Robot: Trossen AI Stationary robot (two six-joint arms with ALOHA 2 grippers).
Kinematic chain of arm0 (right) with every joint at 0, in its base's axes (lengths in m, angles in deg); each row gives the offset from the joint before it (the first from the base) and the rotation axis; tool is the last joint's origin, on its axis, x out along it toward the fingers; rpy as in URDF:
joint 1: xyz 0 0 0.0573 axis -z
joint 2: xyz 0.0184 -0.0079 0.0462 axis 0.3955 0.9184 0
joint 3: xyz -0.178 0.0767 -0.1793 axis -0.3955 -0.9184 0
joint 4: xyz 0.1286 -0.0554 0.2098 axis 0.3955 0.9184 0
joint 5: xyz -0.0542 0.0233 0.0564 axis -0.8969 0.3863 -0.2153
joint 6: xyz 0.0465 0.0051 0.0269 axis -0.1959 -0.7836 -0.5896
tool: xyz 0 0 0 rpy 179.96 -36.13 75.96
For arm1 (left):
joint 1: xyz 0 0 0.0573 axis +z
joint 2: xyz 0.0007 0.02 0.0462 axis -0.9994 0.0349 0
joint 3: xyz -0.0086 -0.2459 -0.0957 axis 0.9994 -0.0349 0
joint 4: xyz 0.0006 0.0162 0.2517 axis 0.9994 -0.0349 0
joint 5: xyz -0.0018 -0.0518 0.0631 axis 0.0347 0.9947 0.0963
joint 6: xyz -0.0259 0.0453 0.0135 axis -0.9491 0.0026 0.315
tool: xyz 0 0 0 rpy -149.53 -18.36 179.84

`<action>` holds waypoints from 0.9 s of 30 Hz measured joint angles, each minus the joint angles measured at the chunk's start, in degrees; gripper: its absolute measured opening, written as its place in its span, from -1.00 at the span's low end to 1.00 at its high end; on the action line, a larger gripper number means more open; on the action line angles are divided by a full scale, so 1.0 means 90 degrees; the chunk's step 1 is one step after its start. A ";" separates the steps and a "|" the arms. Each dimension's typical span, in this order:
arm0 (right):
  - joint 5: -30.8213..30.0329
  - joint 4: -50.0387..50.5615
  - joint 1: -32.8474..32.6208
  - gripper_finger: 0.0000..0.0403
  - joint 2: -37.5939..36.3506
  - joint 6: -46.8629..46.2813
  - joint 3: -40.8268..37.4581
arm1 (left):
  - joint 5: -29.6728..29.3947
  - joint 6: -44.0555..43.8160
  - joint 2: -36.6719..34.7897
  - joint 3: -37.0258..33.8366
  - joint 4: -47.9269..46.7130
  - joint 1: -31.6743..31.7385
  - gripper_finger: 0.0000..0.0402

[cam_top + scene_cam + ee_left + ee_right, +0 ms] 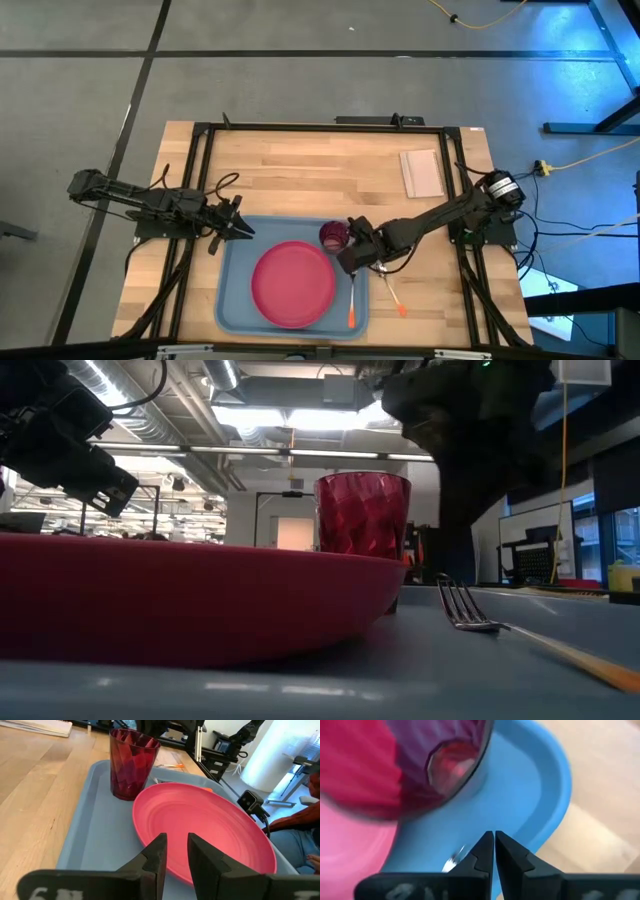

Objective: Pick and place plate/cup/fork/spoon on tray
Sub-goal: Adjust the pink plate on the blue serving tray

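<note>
As you look down on the wooden table point(300, 165), nearest you lies the light blue tray point(232, 300), with the round pink plate point(293, 283) resting flat inside it and filling most of its floor. Just to the plate's right, you find the fork point(353, 296) lying on the tray, orange handle toward the near edge and tines pointing away. Beside the tray, on bare wood, a second orange-handled utensil, likely the spoon point(394, 297), lies partly hidden under your right arm, so you cannot see its bowl clearly. Your right gripper point(350, 262) hangs low over the tray's right side, just above the fork's tines, with its fingers pressed almost together and nothing between them. A little farther back, the dark red cup point(333, 236) stands upright in the tray's far right corner, touching or nearly touching the plate's rim. On the other side, your left gripper point(240, 232) hovers above the tray's far left corner, its fingers spread a narrow way apart and empty, aimed toward the plate. Farthest from you, a pale rectangular sheet point(421, 172) lies near the table's far right corner, well apart from the tray
</note>
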 joint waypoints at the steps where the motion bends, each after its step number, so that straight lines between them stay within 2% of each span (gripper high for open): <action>1: 0.0029 -0.0002 -0.0066 -0.89 0.0000 -0.0052 0.0000 | 0.0000 0.0000 0.0000 0.0000 0.0000 0.0000 -0.66; 6: 0.0021 -0.0202 -0.0530 -0.89 0.0000 -0.0493 0.0000 | 0.0002 0.0000 0.0000 0.0000 -0.0001 0.0000 -0.66; 10: 0.0016 -0.0820 -0.0953 -0.89 0.0013 -0.0750 0.0000 | 0.0002 0.0000 0.0000 0.0000 0.0000 0.0000 -0.66; 20: -0.0197 -0.3781 -0.1565 -0.89 0.0528 -0.0633 0.0007 | 0.0000 0.0000 0.0000 0.0000 0.0000 0.0000 -0.66; 23: -0.0393 -0.4081 -0.1618 -0.89 0.0693 -0.0632 0.0092 | 0.0002 0.0000 0.0000 0.0000 -0.0001 -0.0002 -0.66; 27: -0.0299 -0.4054 -0.1631 -0.89 0.1058 -0.0276 0.0690 | 0.0002 0.0000 0.0000 0.0000 -0.0002 -0.0002 -0.66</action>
